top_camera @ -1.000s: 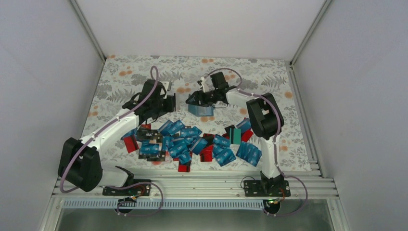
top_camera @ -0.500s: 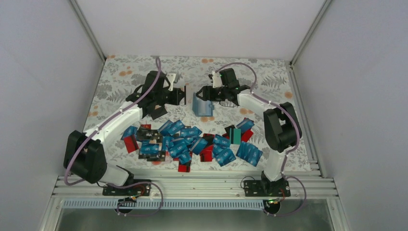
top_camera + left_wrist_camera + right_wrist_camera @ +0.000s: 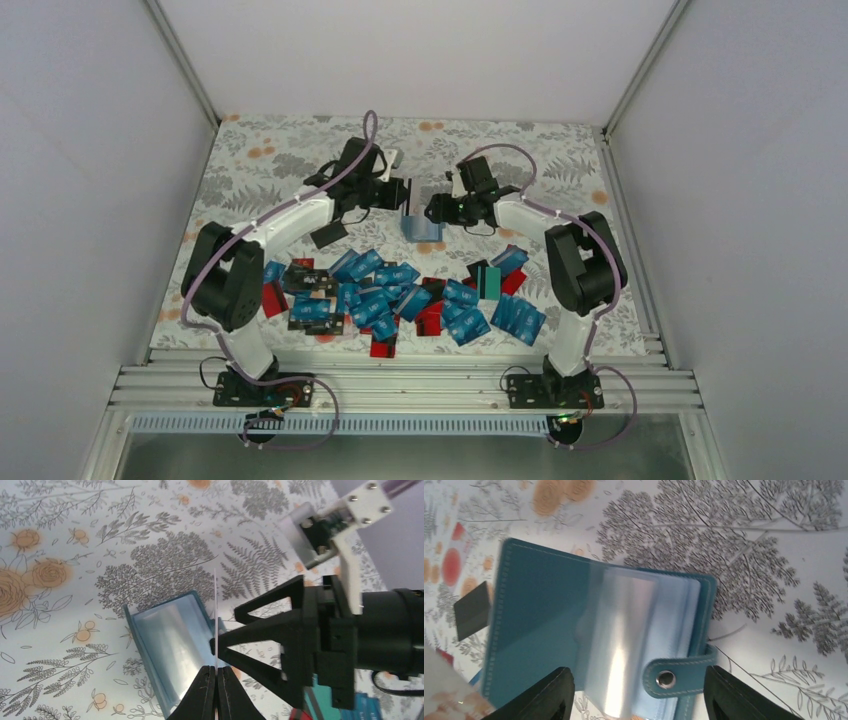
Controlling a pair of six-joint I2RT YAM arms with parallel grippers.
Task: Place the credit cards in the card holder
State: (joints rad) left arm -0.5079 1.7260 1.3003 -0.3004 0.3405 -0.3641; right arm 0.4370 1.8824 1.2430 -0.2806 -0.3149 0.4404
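Left gripper: my jaws are closed flat on one card, pinched by its near end. It shows edge-on as a thin pale line, so I cannot tell its colour.
Right gripper: jaws spread wide, one finger on either side of the card holder. I judge that they are above it and do not hold it.
Card holder: far centre of the table, beyond the heap, lying open, its cover raised, between my two wrists. Clear sleeves are fanned; the snap strap hangs loose by my right finger.
Card against holder: just beside the holder's open edge, not yet in any sleeve as far as I can tell.
Credit cards: the rest lie in a loose overlapping heap nearer my bases.
Step, judged: lining the card up with a sleeve mouth.
Risk 1: the card meets a sleeve lip or the cover. Cause: limp sleeves, and glare hiding their mouths. The card would bow or twist in my pinch.
Risk 2: the push tips or slides the holder. Cause: my right gripper is not holding it.
Risk 3: my left and right fingers collide. Cause: they work very near each other.
Risk 4: the strap swings across the opening.
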